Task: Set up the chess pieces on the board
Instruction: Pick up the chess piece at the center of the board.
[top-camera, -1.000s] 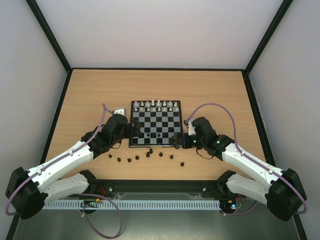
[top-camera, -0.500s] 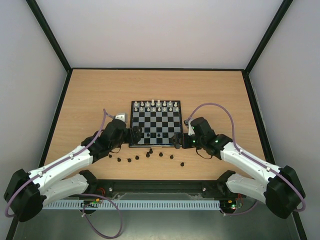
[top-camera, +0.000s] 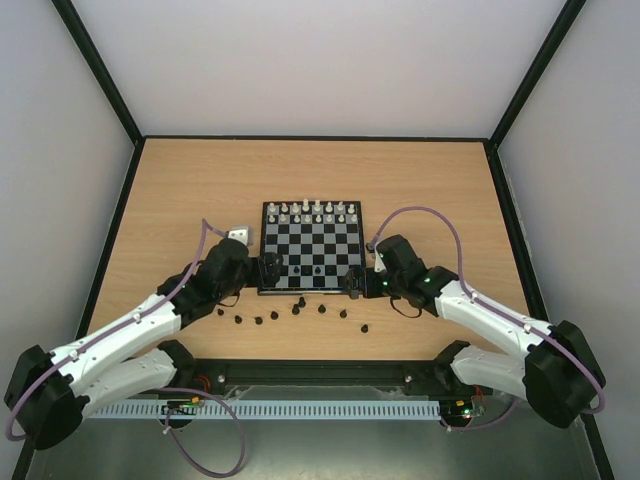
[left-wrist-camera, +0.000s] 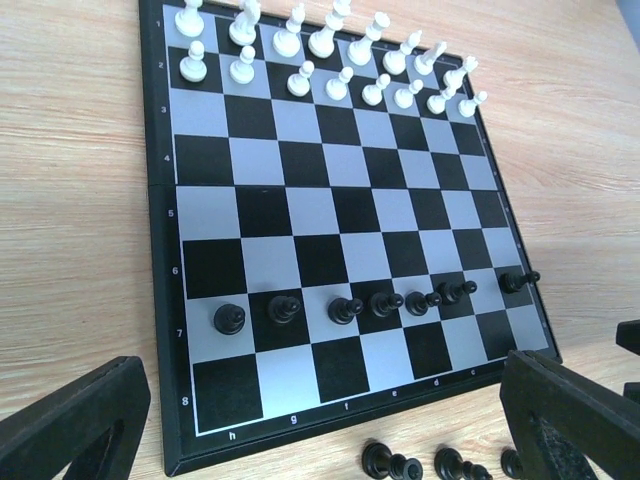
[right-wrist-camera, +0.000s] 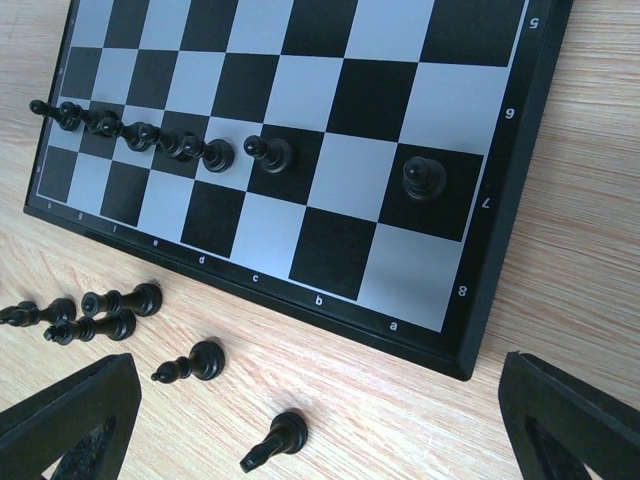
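Your left gripper (top-camera: 270, 268) sits at the lower left corner of the chessboard (top-camera: 312, 243) in the overhead view, and your right gripper (top-camera: 352, 281) sits at its lower right corner. Both are spread wide and grasp nothing. In the left wrist view the two black fingers (left-wrist-camera: 70, 420) fill the bottom corners of the frame with only board and table between them. In the right wrist view the fingers (right-wrist-camera: 575, 420) stand just as far apart, over wood and loose pieces.

The board lies flat in the middle of the wooden table (top-camera: 180, 190). You can see the white pieces (left-wrist-camera: 320, 55) standing in two rows along its far edge, at the top of the left wrist frame. Seven black pawns (right-wrist-camera: 213, 152) stand upright on the row marked 7. The square in column b is bare, so the pawn (right-wrist-camera: 425, 177) in column a stands apart from the other six. The row marked 8, at the board's near edge, shows only bare squares.

The other black pieces (top-camera: 297, 310) are off the board, scattered in a loose line on the table just below its near edge. In the right wrist view five of them stand upright in the lower left of the frame.
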